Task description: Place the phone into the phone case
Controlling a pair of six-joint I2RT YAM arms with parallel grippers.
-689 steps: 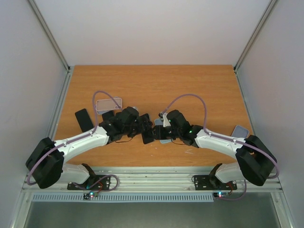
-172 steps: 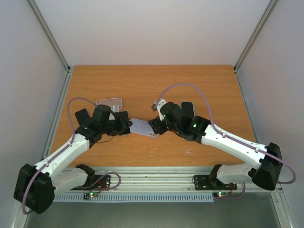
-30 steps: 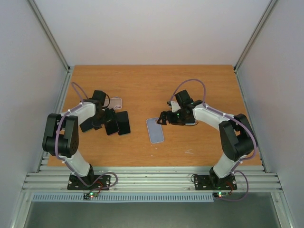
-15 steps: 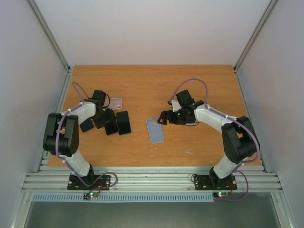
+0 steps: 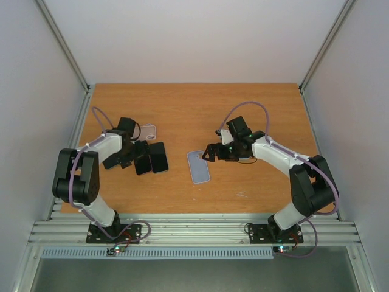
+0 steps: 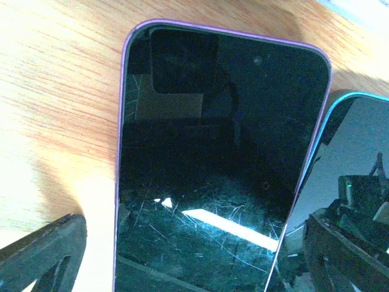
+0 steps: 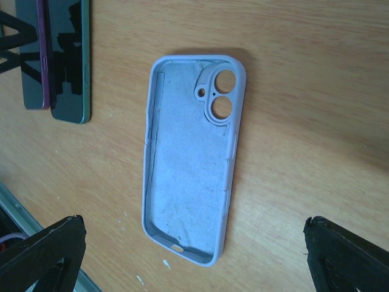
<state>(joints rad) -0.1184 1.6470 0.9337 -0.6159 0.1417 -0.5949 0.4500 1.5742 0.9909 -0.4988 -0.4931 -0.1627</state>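
Note:
A pale blue phone case (image 5: pixel 199 166) lies empty, inside up, near the table's middle; it lies in the middle of the right wrist view (image 7: pixel 191 158). My right gripper (image 5: pixel 209 153) hovers open just right of it, fingers (image 7: pixel 42 249) wide apart. Two phones lie side by side at the left: a purple-edged phone (image 5: pixel 143 162) and a teal-edged phone (image 5: pixel 159 157). My left gripper (image 5: pixel 137 156) stands open low over the purple-edged phone (image 6: pixel 213 170), one finger (image 6: pixel 42 255) on each side, holding nothing. The teal-edged phone (image 6: pixel 358 164) lies against its right.
A clear case (image 5: pixel 148 131) lies behind the left gripper. Another dark phone (image 5: pixel 111 162) lies partly under the left arm. Metal rails (image 5: pixel 72 146) border the wooden table (image 5: pixel 200 109) at both sides. Both phones show far off in the right wrist view (image 7: pixel 58 61).
The right arm's elbow has swung a little to the right while its gripper stays by the case. The left gripper has moved down over the phones.

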